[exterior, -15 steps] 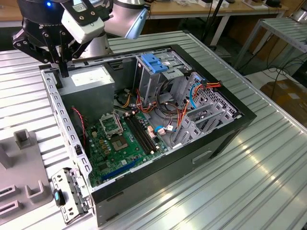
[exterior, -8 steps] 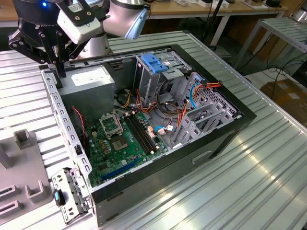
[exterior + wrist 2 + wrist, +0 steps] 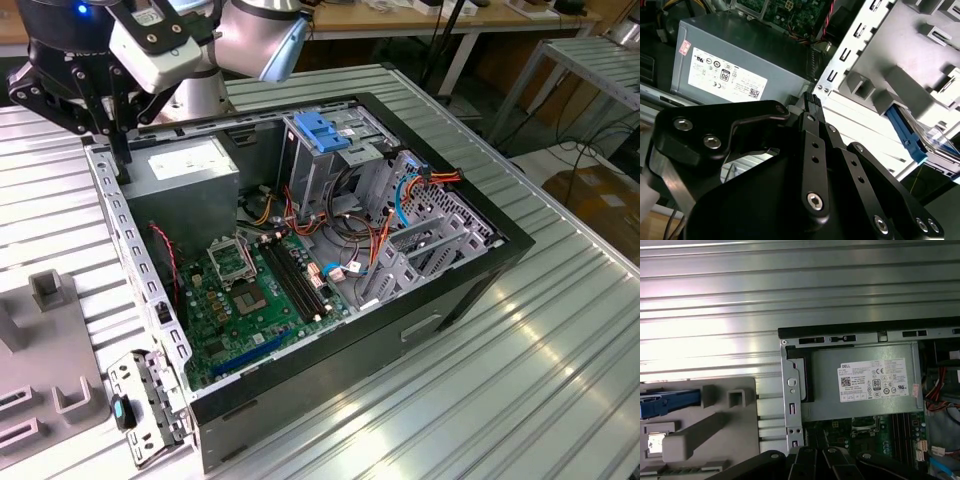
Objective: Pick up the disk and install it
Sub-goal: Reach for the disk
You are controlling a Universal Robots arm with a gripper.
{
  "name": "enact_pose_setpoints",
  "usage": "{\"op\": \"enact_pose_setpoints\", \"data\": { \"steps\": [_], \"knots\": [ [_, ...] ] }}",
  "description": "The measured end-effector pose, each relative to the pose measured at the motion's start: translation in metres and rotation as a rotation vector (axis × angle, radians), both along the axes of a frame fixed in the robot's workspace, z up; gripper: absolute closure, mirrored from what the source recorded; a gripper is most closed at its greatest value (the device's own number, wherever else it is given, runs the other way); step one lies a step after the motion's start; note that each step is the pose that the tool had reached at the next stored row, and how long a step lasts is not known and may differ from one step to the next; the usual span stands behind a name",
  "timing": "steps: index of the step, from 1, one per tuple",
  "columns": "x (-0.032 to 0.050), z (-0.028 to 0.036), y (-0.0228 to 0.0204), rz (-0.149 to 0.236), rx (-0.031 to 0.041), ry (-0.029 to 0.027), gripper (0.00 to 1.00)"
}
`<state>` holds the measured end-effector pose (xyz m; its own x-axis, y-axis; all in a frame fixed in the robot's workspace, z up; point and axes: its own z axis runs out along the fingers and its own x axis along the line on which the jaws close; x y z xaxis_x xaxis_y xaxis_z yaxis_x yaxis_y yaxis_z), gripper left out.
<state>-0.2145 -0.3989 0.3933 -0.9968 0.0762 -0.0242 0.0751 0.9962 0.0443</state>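
My claw (image 3: 812, 100), pressed together and empty, hung above the open computer case (image 3: 400, 335) near its power supply (image 3: 865, 382). The disk (image 3: 667, 401) lay in a grey holder (image 3: 715, 430) on the desk (image 3: 790, 300), beside the case.

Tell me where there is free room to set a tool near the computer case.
Bare ribbed table borders the computer case on the exterior view's right. Crowded: cables inside by the drive cage; the grey fixture on that view's left.
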Motion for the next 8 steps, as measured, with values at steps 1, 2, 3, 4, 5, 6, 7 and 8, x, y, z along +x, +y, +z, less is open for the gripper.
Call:
{"op": "enact_pose_setpoints", "data": {
  "steps": [1,2,3,4,5,6,7,8],
  "knots": [
    [-0.0007,0.0,0.0,0.0,0.0,0.0,0.89],
    [-0.0014,0.0,0.0,0.0,0.0001,-0.0001,0.89],
    [-0.0021,-0.0001,0.0,0.0,0.0001,-0.0001,0.89],
    [-0.0031,0.0,0.0,0.0,0.0,0.0,0.89],
    [-0.0037,0.0,0.0,0.0,0.0001,-0.0001,0.89],
    [-0.0043,0.0,0.0,0.0,0.0,0.0,0.89],
    [-0.005,0.0,0.0,0.0,0.0001,-0.0001,0.89],
    [-0.0057,0.0,0.0,0.0,0.0,0.0,0.89]
  ]
}}
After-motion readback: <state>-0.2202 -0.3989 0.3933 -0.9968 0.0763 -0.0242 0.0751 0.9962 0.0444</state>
